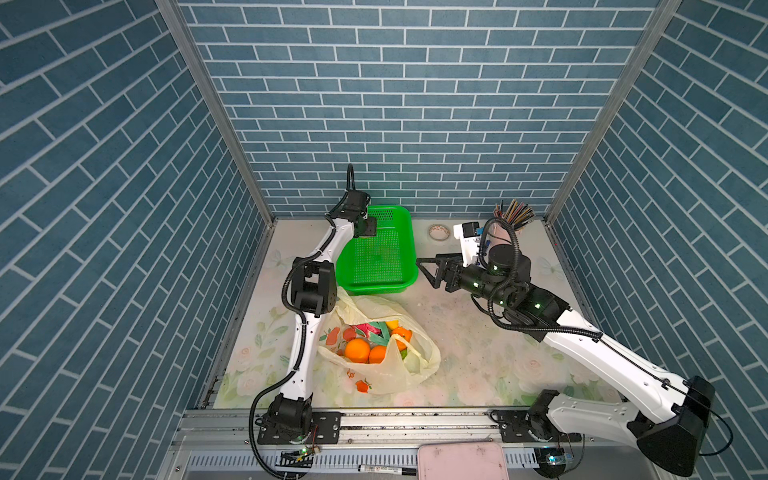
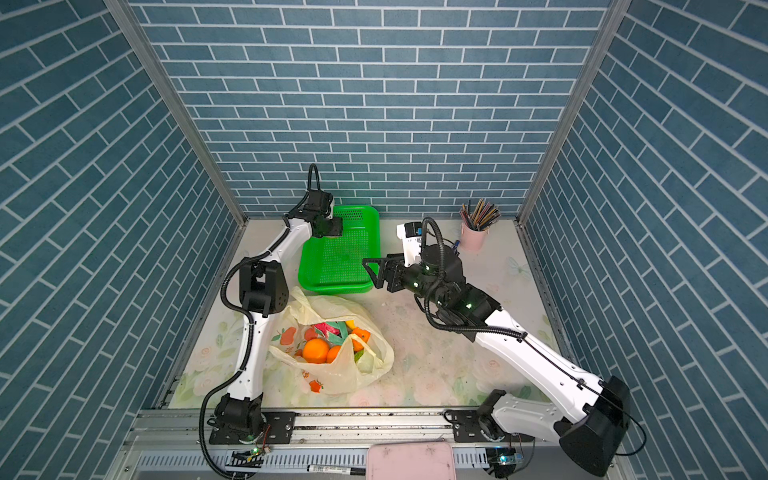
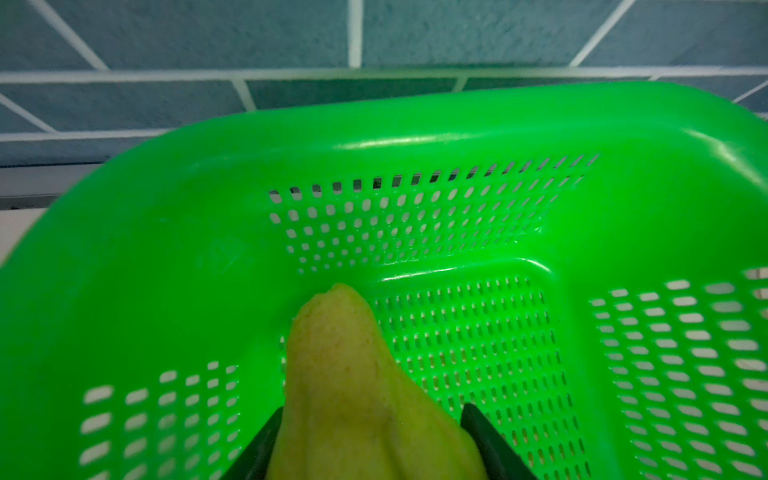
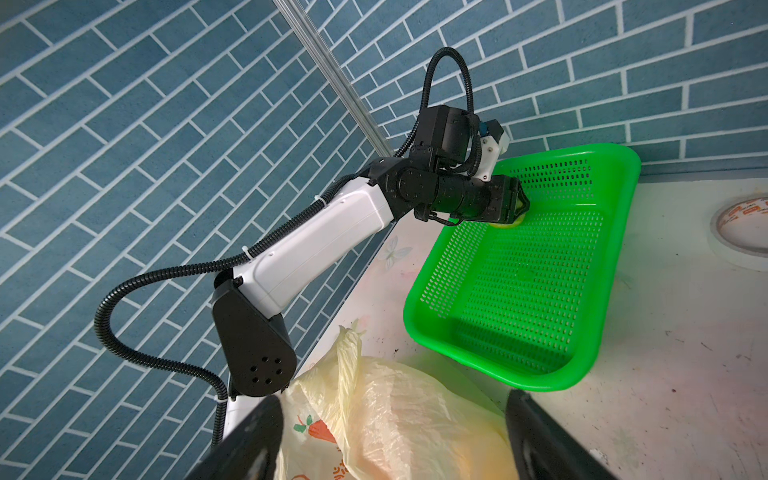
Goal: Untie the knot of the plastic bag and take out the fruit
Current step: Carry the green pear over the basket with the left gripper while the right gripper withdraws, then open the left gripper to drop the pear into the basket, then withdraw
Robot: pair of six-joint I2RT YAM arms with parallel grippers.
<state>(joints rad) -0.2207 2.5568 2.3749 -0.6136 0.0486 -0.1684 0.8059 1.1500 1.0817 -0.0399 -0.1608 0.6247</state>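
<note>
Our left tool [image 4: 519, 210] clasps a yellow fruit [image 3: 353, 374] over the green basket [image 1: 374, 288] at the centre of a top view; we judge it firm and smooth, best held round its broad belly. The right tool [image 1: 426, 273] gapes wide and empty just right of the basket, and the thin, slack plastic bag [image 1: 399, 374] lies open at lower centre, oranges [image 1: 357, 350] inside.

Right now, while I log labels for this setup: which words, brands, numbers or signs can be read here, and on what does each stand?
No text reads clearly.
On the marker pen: a printed label, too small to read.
On the tape roll: orange print on its inner ring, blurred.
On the plastic bag: orange marks under a printed fruit picture, cut off at the edge and blurred.
</note>
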